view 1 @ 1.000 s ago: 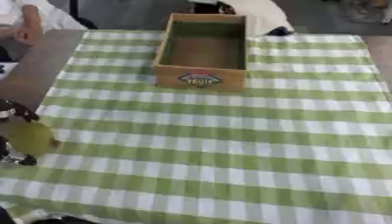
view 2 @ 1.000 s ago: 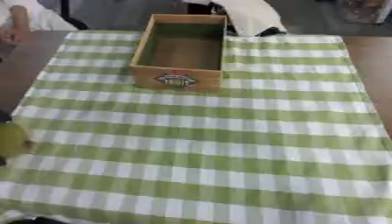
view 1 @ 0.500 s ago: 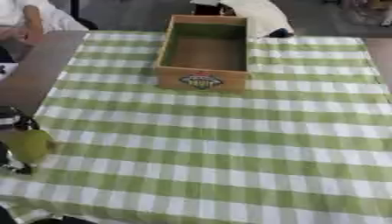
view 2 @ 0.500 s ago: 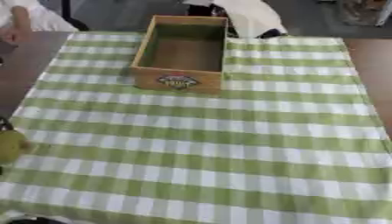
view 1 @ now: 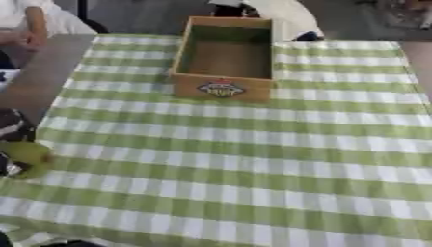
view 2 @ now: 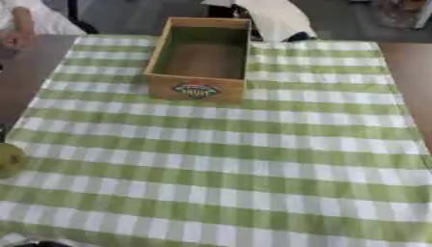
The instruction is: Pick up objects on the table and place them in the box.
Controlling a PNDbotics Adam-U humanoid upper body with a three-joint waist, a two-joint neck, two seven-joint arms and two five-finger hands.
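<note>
An open wooden box [view 1: 223,88] with a diamond-shaped label on its front wall stands at the far middle of the green checked cloth, and its inside looks empty. At the left edge, my left hand [view 1: 10,131] shows only in part, black and silver, with its fingers curled round a round yellow-green fruit [view 1: 30,158]. The fruit is well to the near left of the box and just above the cloth. In the right eye view only a sliver of the fruit [view 2: 8,158] shows. My right hand is in no view.
The green and white checked cloth [view 1: 253,159] covers most of the table. Bare brown tabletop [view 1: 38,79] shows at the left and at the far right. A white rounded thing [view 2: 274,19] lies just behind the box.
My left hand and the fruit have sunk a little toward the near edge since a second ago. The box has stayed put.
</note>
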